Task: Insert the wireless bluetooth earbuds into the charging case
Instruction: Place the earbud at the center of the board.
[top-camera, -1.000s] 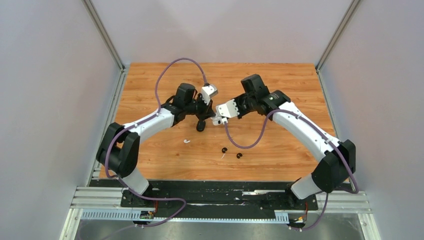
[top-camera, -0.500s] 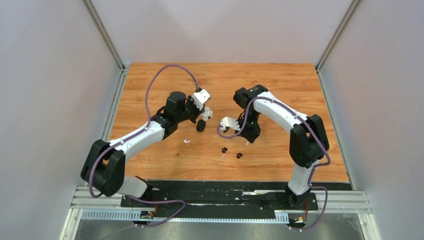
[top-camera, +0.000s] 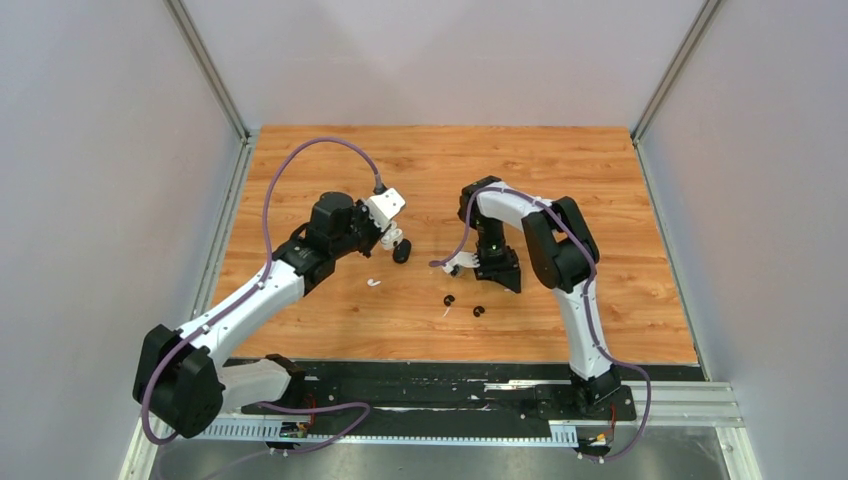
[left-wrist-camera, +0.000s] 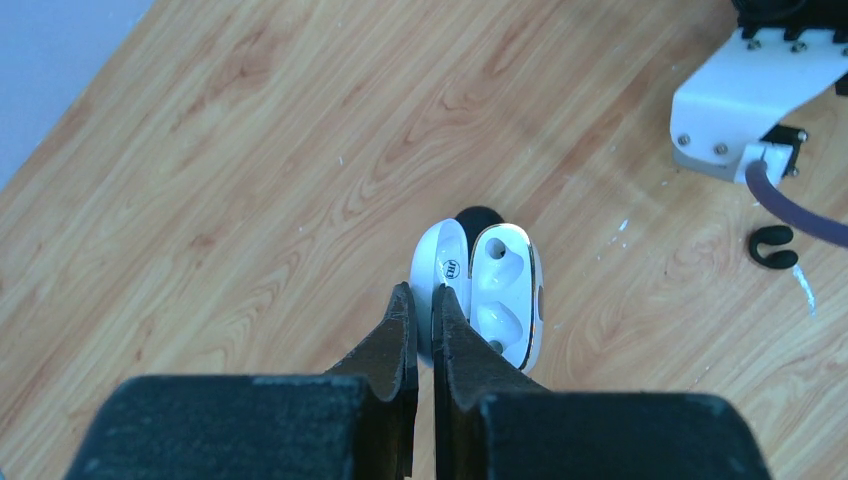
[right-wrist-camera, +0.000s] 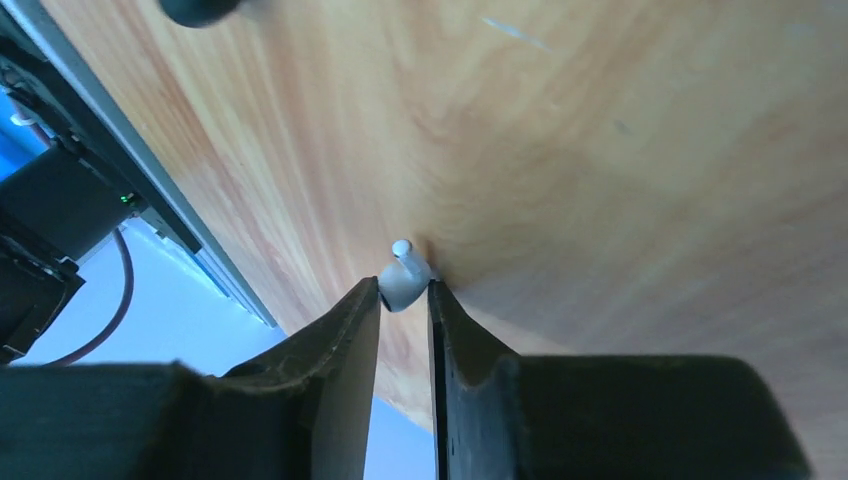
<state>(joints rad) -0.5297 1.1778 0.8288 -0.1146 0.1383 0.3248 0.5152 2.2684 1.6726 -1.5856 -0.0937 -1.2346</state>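
Observation:
My left gripper (left-wrist-camera: 422, 300) is shut on the lid of the open white charging case (left-wrist-camera: 497, 292), whose two sockets show empty; it also shows in the top view (top-camera: 396, 241). A black case (top-camera: 402, 253) lies just beside it. My right gripper (right-wrist-camera: 404, 296) is opening around a white earbud (right-wrist-camera: 402, 278) that touches the table; in the top view the gripper (top-camera: 486, 279) is low over the table's middle. Another white earbud (top-camera: 373, 283) lies on the wood. Two black earbuds (top-camera: 448, 300) (top-camera: 478, 311) lie near the right gripper.
The wooden table (top-camera: 600, 180) is walled by grey panels on three sides. A black rail (top-camera: 430, 385) with the arm bases runs along the near edge. One black earbud (left-wrist-camera: 773, 248) and the right arm's white camera mount (left-wrist-camera: 745, 115) show in the left wrist view.
The two grippers have drawn apart. My right arm has folded back and down to the table with the white earbud. My left arm has moved left and nearer, carrying the white case.

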